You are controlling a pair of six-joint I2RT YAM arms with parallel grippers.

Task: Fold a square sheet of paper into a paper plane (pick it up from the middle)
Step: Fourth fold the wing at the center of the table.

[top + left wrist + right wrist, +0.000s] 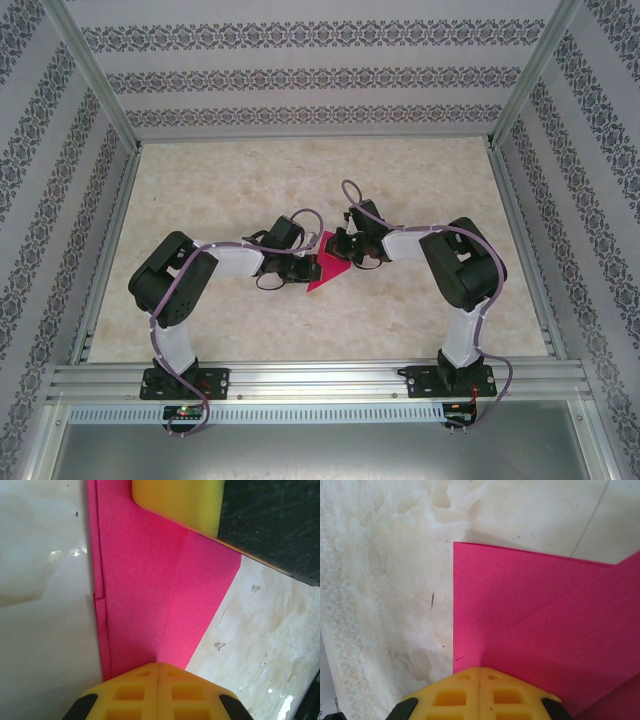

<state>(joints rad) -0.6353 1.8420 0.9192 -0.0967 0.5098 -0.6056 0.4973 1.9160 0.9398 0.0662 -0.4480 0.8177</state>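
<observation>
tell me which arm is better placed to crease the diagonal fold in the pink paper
Probably right. The right hand, shut, sits at the end of the diagonal flap edge on the pink paper, which runs free ahead. The left hand, also shut, has the right hand's finger across its path.

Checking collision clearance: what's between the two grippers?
Just the partly folded pink paper. In the top view it spans the gap from the left gripper to the right gripper. The left wrist view confirms this.

Top cam looks down from high behind over the whole table (pixel 300 170); both wrist cams sit right up close, pointing down, sharing the pink paper (pixel 328 264).
</observation>
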